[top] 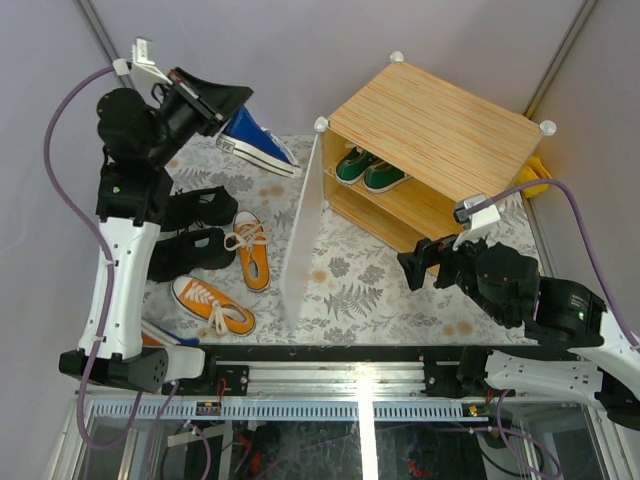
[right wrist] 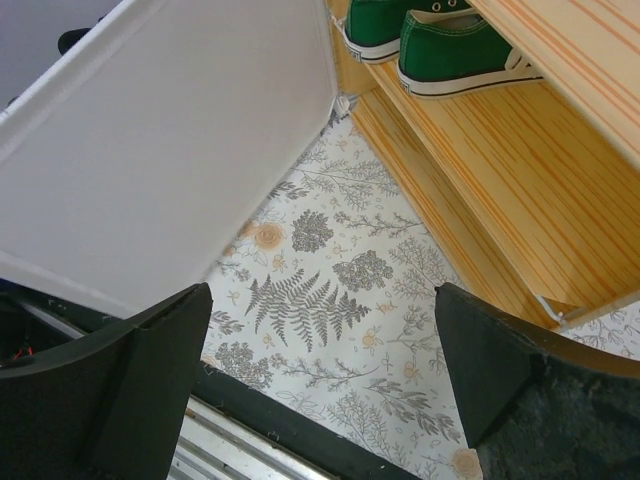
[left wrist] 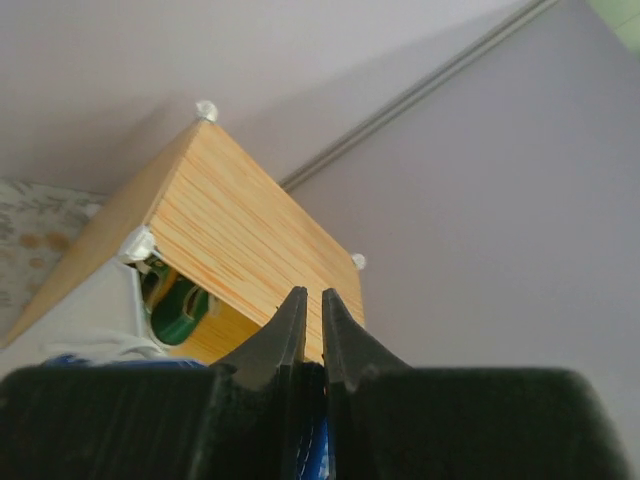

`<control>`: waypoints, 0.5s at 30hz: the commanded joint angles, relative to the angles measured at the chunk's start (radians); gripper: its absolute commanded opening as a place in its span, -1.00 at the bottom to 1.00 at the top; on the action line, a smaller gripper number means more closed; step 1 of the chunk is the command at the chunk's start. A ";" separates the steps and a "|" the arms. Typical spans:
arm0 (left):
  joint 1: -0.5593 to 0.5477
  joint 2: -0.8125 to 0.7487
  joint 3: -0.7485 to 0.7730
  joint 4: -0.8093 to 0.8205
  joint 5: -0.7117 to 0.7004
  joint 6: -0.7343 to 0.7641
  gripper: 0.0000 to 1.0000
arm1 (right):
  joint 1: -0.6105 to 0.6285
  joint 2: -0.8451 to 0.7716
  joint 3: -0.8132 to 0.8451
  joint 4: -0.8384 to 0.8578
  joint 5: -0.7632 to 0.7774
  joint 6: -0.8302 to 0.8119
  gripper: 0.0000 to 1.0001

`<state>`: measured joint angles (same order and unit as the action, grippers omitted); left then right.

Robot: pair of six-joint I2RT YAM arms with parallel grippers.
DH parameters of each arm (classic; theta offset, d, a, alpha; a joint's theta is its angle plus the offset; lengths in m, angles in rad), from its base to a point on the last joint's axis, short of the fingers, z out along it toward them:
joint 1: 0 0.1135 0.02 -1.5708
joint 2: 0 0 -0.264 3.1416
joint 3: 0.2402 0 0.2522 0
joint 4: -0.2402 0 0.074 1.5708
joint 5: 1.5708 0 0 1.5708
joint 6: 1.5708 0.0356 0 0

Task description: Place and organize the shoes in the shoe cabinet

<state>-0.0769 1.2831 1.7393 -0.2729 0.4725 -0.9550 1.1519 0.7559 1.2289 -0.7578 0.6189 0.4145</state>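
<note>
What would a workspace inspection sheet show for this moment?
Surface: floral mat covers the table.
Job's things: shoe cabinet with its door open; green pair on the upper shelf; black pair and orange pair on the mat left of the door; blue shoe held.
Clutter: yellow object behind the cabinet, unidentifiable.
Grippers: left gripper shut on the blue shoe; right gripper open above the mat before the cabinet.
Cables: purple cables loop along both arms.
Surroundings: plain grey walls.

A table under a white cloth printed with grey ferns and flowers carries, at centre left, two orange canvas sneakers and two black shoes. At upper right stands a boxy wooden cabinet with a white door.
</note>
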 commanded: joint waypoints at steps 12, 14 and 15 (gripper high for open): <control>-0.256 -0.029 0.129 -0.020 -0.253 0.194 -1.00 | 0.002 -0.058 -0.043 -0.002 0.061 0.009 0.99; -0.265 -0.037 0.120 -0.025 -0.248 0.201 -1.00 | 0.003 -0.059 -0.047 -0.002 0.067 0.010 0.99; -0.267 -0.043 0.109 -0.026 -0.240 0.204 -1.00 | 0.002 -0.059 -0.048 0.000 0.071 0.009 0.99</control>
<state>-0.3294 1.2800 1.8107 -0.3607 0.2592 -0.7895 1.1519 0.6918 1.1839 -0.7807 0.6468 0.4164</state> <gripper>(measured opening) 0.065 0.994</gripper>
